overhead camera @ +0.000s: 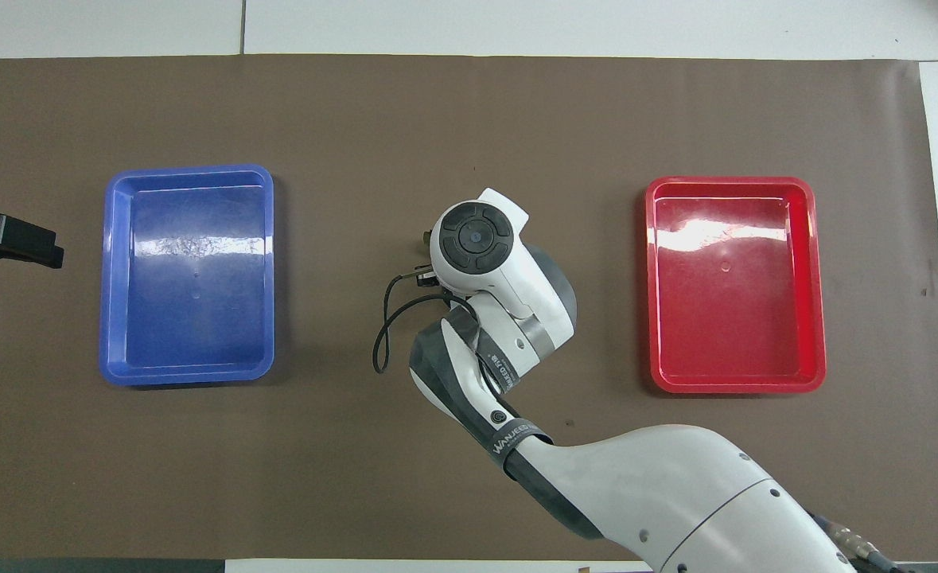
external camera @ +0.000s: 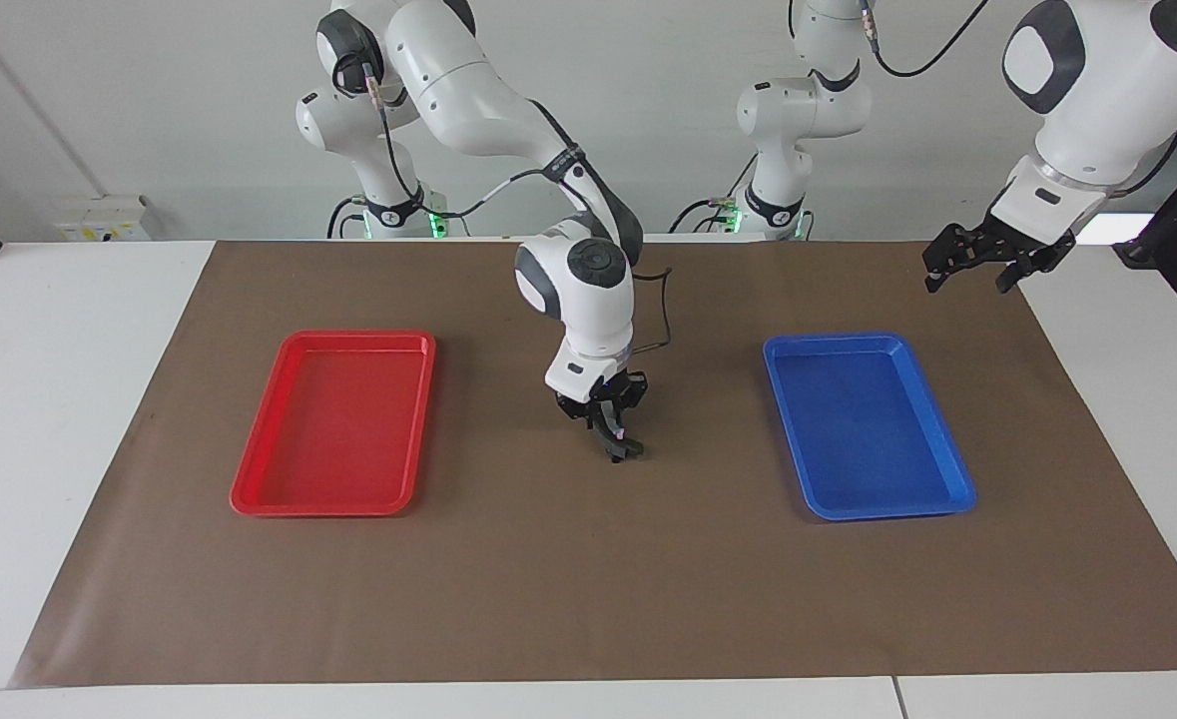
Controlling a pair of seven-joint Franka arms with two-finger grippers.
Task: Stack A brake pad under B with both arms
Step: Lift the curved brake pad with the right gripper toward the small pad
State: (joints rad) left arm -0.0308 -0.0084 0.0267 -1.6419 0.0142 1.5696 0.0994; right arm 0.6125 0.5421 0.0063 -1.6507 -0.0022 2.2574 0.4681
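Figure: mid-table stacking site, facing and overhead views.

The right gripper (external camera: 616, 439) points down at the middle of the brown mat (external camera: 588, 599), its fingers drawn together. Directly under and touching the fingertips lies a small dark mass, the brake parts (external camera: 630, 453). A brake pad and B cannot be told apart here, nor whether the fingers pinch the dark mass or only rest on it. In the overhead view the wrist hides them entirely.

The left gripper (external camera: 977, 268) waits with fingers spread wide and nothing between them, raised over the mat's edge at the left arm's end.

Handling, as a judgement: such parts are stiff, dense and heavy for their size, with a gritty lining that grips well. They are not fragile, but being curved they may rock when stacked. The best hold is likely across the narrow width at mid-length, so the piece hangs level.

Room: bare mat surrounds the fingers on every side. The red tray (external camera: 333, 338) and blue tray (external camera: 833, 340) lie well apart from them, one to each side, and the mat's borders are farther off.
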